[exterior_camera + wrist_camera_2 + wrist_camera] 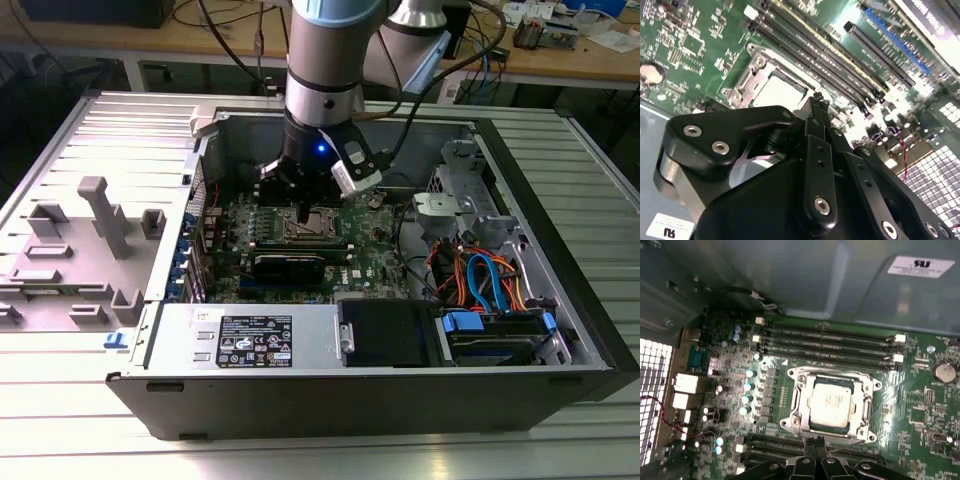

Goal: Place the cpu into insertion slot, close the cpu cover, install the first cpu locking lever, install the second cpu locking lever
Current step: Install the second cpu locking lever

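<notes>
Already the cpu (832, 402) sits flat in the insertion slot (796, 412), its dull silver top showing through the window of the cpu cover (869, 390), which lies down over the socket as a silvery frame. In both wrist views the gripper (815, 446) hangs just above the socket's near edge, its jaws drawn together to a narrow tip and holding nothing; the two fingers (812, 112) meet with no gap to speak of. From the exterior view the gripper (303, 212) stands low inside the open computer case (420, 400), directly over the socket on the green motherboard (380, 255).

Judging by this, the placing and the cover are done, and the step in hand is the first locking lever. A thin lever wire appears to run along the socket edge just ahead of the jaws, though I cannot tell whether it is latched. The closed tip suits a push: it calls for bearing down on the wire and sliding it sideways under its hook, keeping clear of the black memory slots (830, 340) beyond the socket.
</notes>
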You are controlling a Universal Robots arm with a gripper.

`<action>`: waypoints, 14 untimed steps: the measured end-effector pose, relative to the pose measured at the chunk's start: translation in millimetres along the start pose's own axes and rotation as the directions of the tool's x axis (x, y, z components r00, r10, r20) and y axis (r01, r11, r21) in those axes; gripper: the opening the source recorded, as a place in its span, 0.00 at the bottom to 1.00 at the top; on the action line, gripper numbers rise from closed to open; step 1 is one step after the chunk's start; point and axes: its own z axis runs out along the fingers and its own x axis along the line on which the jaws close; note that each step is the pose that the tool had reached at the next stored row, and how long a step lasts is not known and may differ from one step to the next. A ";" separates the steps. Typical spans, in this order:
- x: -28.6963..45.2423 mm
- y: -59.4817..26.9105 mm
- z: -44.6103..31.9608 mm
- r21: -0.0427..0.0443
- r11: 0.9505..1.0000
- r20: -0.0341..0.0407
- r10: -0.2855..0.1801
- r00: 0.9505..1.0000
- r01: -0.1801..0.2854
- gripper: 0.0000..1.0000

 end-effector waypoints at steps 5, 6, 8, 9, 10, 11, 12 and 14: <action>-0.2 -1.3 -0.1 0.004 1.000 -0.002 0.000 1.000 0.000 0.11; -0.1 -2.4 -0.2 0.004 1.000 -0.002 0.000 1.000 0.000 0.11; 0.5 -4.6 -0.2 0.004 1.000 -0.002 0.000 1.000 0.000 0.11; 1.3 -6.0 -0.2 0.004 1.000 -0.002 0.000 1.000 0.000 0.11; 2.0 -6.5 -0.1 0.004 1.000 -0.002 0.001 1.000 -0.001 0.11; 3.1 -7.0 0.0 0.004 1.000 -0.001 0.000 1.000 0.000 0.11; 4.8 -7.5 0.1 0.004 1.000 -0.001 0.000 1.000 0.000 0.11; 6.6 -8.4 0.4 0.003 1.000 -0.001 0.000 1.000 0.000 0.11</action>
